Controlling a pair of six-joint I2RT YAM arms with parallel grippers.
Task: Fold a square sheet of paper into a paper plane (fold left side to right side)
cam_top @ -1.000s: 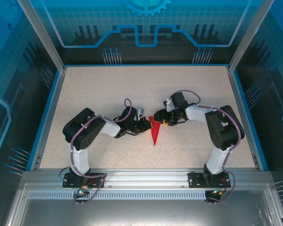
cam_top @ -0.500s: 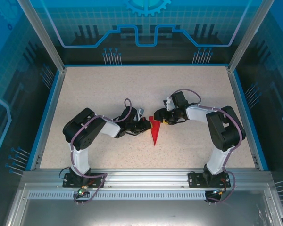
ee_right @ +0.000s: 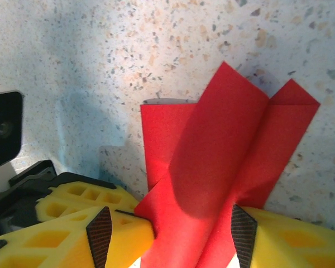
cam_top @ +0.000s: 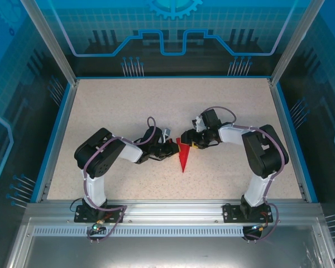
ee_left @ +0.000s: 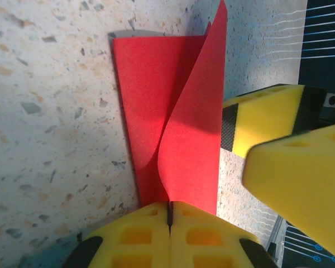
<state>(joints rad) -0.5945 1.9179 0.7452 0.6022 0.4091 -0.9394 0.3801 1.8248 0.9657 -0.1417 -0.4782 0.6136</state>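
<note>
The square sheet of paper now lies folded as a narrow red paper plane at the table's middle, its tip pointing toward the arms. In the left wrist view one flap stands up off the flat layer. My left gripper is shut on that flap's near edge, and it sits just left of the plane. My right gripper is at the plane's wide end. Its jaws stand apart with the raised red folds between its yellow fingers.
The speckled table has a blue rim and clear panels around it. Both arm bases are bolted at the near edge. The right gripper's yellow fingers crowd the left wrist view, a finger's width from the flap.
The right arm's elbow has shifted very slightly left. The paper and both grippers stand as before.
</note>
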